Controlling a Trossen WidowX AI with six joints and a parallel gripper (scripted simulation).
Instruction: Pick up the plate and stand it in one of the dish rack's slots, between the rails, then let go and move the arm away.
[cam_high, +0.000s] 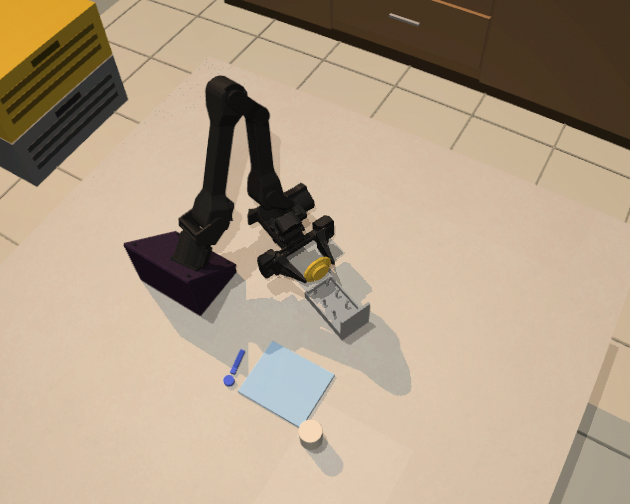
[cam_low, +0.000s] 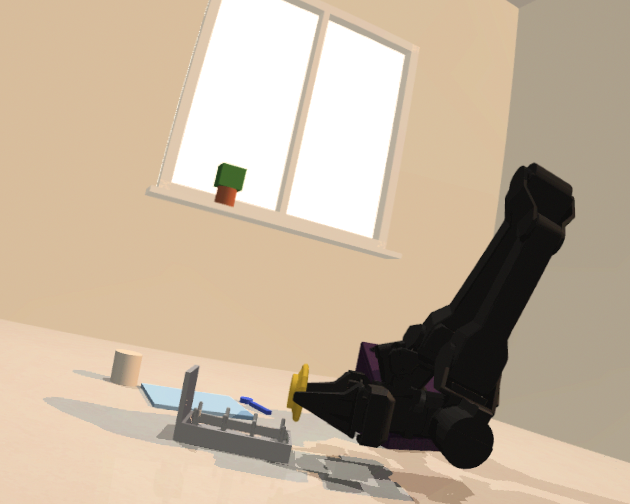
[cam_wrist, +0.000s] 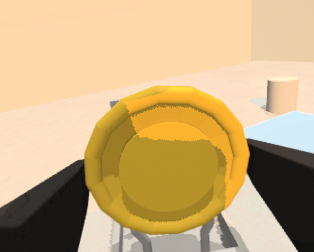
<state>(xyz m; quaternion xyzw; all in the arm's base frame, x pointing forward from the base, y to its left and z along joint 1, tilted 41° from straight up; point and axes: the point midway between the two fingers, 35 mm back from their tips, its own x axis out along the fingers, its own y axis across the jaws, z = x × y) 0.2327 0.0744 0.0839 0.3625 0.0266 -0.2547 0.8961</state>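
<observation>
The yellow plate (cam_high: 317, 269) (cam_low: 297, 391) (cam_wrist: 169, 170) is held on edge, close to upright, with its hollow side facing the wrist camera. My gripper (cam_high: 318, 271) (cam_low: 296, 397) (cam_wrist: 165, 158) is shut on the plate, with one finger at each side of its rim. The grey dish rack (cam_high: 355, 319) (cam_low: 231, 443) (cam_wrist: 227, 231) stands on the table with its tall end wall at the far end from my gripper. Several short pegs rise from it. The plate is in the air just off the rack's low end, outside the slots. The plate hides much of the rack in the wrist view.
A light blue board (cam_high: 286, 383) (cam_low: 194, 400) (cam_wrist: 290, 131) lies to one side of the rack. A blue stick (cam_high: 238, 361) and a small blue disc (cam_high: 229, 380) lie beside the board. A beige cylinder (cam_high: 311, 434) (cam_low: 126, 367) (cam_wrist: 282, 95) stands near the board's corner.
</observation>
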